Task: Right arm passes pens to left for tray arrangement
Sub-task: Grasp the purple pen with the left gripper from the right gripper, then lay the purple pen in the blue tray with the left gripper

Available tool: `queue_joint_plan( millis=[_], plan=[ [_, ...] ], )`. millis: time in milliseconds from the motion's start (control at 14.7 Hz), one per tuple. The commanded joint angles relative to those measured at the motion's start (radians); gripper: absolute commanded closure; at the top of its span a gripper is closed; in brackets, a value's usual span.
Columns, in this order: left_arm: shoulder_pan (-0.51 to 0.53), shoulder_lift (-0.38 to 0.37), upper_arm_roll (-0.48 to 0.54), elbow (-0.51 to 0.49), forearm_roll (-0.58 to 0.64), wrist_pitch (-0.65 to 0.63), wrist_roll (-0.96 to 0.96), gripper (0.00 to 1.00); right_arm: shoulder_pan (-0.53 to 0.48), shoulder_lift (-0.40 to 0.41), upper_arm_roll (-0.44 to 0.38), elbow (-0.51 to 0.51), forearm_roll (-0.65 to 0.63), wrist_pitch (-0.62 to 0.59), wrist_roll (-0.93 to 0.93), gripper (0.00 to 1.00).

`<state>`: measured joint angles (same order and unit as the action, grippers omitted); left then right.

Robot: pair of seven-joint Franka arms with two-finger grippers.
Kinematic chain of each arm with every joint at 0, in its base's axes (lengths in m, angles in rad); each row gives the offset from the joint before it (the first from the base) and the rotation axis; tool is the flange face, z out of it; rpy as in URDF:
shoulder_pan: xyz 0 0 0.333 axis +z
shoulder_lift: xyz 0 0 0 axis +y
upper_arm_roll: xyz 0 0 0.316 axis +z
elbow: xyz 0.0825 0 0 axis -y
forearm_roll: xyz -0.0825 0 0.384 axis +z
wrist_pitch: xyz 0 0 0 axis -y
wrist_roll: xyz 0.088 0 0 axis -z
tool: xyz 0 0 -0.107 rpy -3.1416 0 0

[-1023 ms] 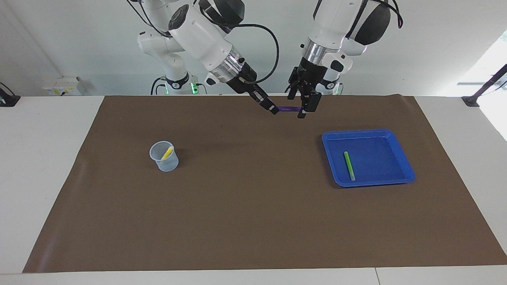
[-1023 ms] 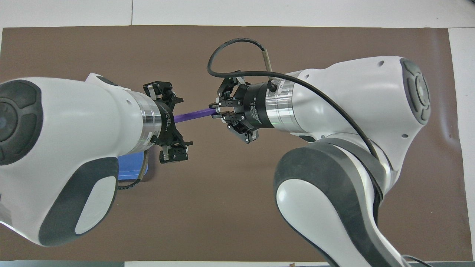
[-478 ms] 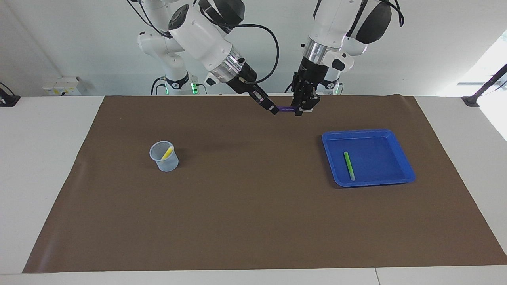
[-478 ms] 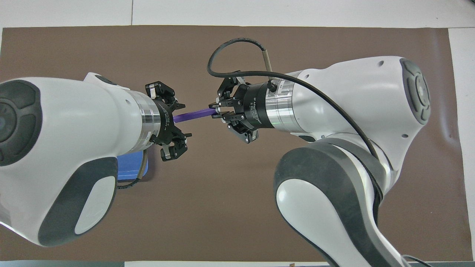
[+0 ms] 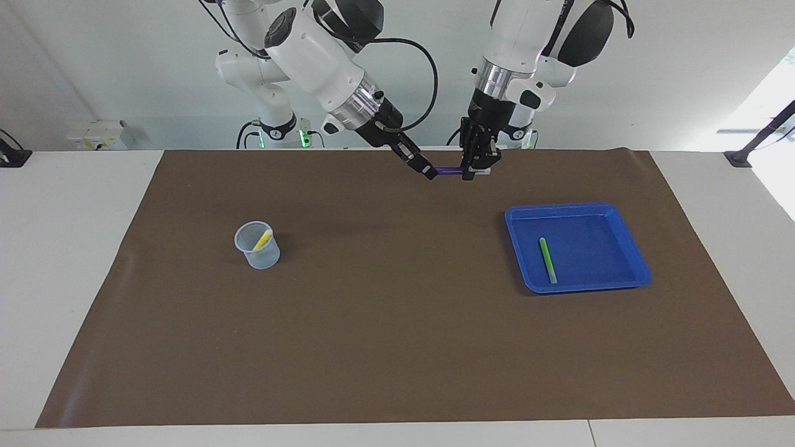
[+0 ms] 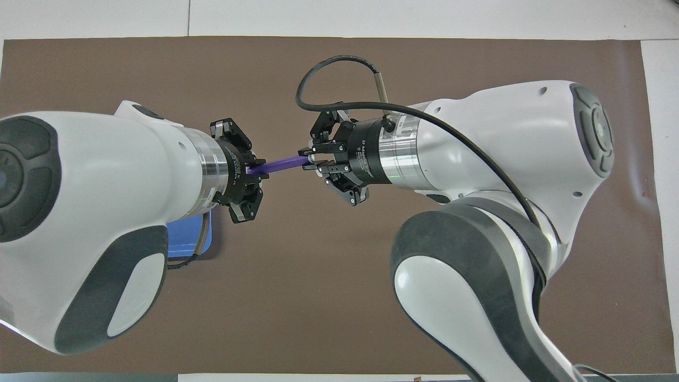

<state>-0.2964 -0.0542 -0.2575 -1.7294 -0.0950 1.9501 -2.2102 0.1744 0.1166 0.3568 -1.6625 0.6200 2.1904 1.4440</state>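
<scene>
Handover in mid-air — the right gripper [image 5: 428,172] and the left gripper [image 5: 473,173] are both clamped on the purple pen [image 5: 449,170], one at each end, with the pen held roughly level above the brown mat [image 5: 397,347] near the robots' edge of the table. In the overhead view the right gripper [image 6: 304,159] pinches the pen's tip end while the left gripper [image 6: 253,171] has the other end, and a short purple stretch [image 6: 276,166] shows between them. Out from there, the blue tray [image 5: 633,248] lies toward the left arm's end of the table with the green pen [image 5: 547,260] lying flat inside it, well apart from the handover. Toward the right arm's end stands a translucent cup [image 5: 257,246] with the yellow pen [image 5: 263,239] leaning in it. The risk now, as I judge it, is in the release: with both grippers shut on one slim pen, any pull by the left arm before the right lets go could bend the pen, twist it in the fingers or snap it loose to drop on the mat; a shallow grip at the very end could also let it swing down once the right gripper opens. Compared with a second ago, the left gripper — then spread wide around the pen's end — has closed onto it; the right gripper's grip and the pen's position look unchanged.
</scene>
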Motion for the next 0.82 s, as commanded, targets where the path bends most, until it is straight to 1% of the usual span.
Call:
queue_joint_plan(
  millis=[0, 68, 136, 205, 273, 478, 614, 751],
  plan=[
    [-0.007, 0.001, 0.007, 0.008, 0.035, 0.006, -0.017, 1.0, -0.012, 0.005, 0.004, 0.004, 0.004, -0.003, 0.006, 1.0],
    [-0.007, 0.001, 0.007, 0.008, 0.035, 0.006, -0.017, 1.0, -0.016, 0.006, 0.002, 0.007, 0.0, -0.011, 0.004, 0.38],
    [-0.006, 0.001, 0.007, 0.008, 0.035, 0.006, -0.017, 1.0, -0.016, 0.003, -0.002, 0.007, -0.014, -0.017, 0.004, 0.08],
    [-0.006, 0.001, 0.007, 0.008, 0.035, 0.006, -0.017, 1.0, -0.024, 0.003, -0.005, 0.013, -0.046, -0.037, 0.003, 0.05],
    [-0.006, 0.001, 0.007, 0.008, 0.035, 0.006, -0.017, 1.0, -0.036, 0.002, -0.007, 0.016, -0.084, -0.066, 0.001, 0.0],
    [0.005, 0.002, 0.007, 0.007, 0.035, 0.009, -0.011, 1.0, -0.084, -0.008, -0.007, 0.009, -0.157, -0.129, -0.049, 0.0],
    [0.011, 0.002, 0.015, -0.001, 0.035, 0.033, 0.021, 1.0, -0.14, -0.025, -0.009, -0.014, -0.202, -0.176, -0.13, 0.0],
    [0.078, -0.001, 0.014, -0.025, 0.028, 0.038, 0.183, 1.0, -0.202, -0.029, -0.009, -0.029, -0.242, -0.213, -0.212, 0.0]
  ],
)
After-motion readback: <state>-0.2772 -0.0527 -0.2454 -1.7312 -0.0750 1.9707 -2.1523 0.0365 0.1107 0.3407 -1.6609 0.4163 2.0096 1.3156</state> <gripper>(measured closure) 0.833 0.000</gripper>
